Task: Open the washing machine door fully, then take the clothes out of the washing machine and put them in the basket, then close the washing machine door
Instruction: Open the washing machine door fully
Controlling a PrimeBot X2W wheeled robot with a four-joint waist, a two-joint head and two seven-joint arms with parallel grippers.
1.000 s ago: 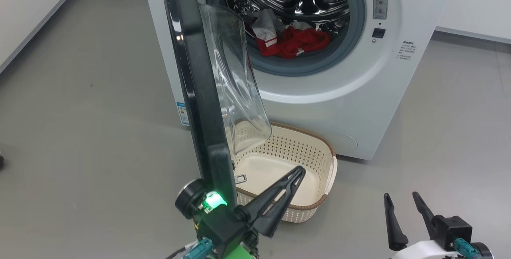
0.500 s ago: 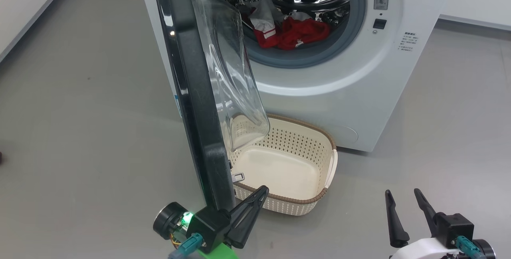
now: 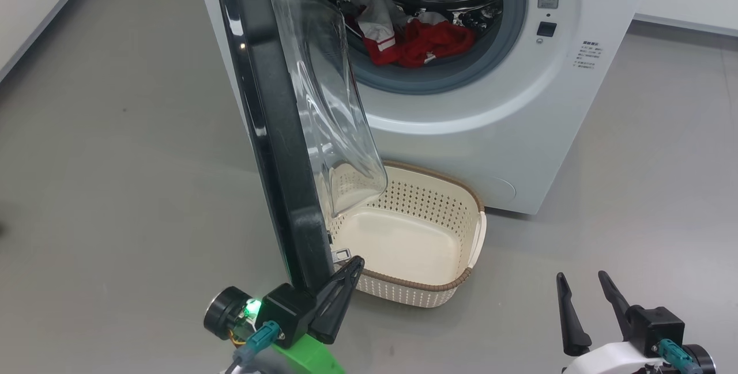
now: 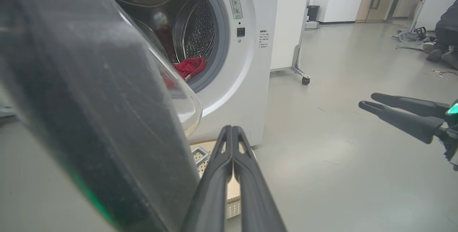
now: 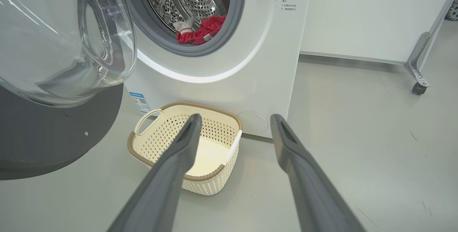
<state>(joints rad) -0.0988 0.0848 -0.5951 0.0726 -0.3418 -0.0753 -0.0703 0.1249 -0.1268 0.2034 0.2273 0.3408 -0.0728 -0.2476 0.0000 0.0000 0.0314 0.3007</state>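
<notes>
The washing machine door (image 3: 271, 132) stands swung out, roughly square to the front of the washing machine (image 3: 519, 132), so I judge the opening only partly done, with more swing to go. The clothes (image 3: 415, 42) lie at the drum's mouth. None are in the basket (image 3: 424, 286), which sits on the floor just below the opening. The door's glass bowl overhangs the basket's left end and could hamper the drop. My left gripper (image 3: 353, 261), fingers pressed together, sits by the door's lower edge, though I cannot tell whether it touches. My right gripper (image 3: 581, 277) hangs spread, well apart.
</notes>
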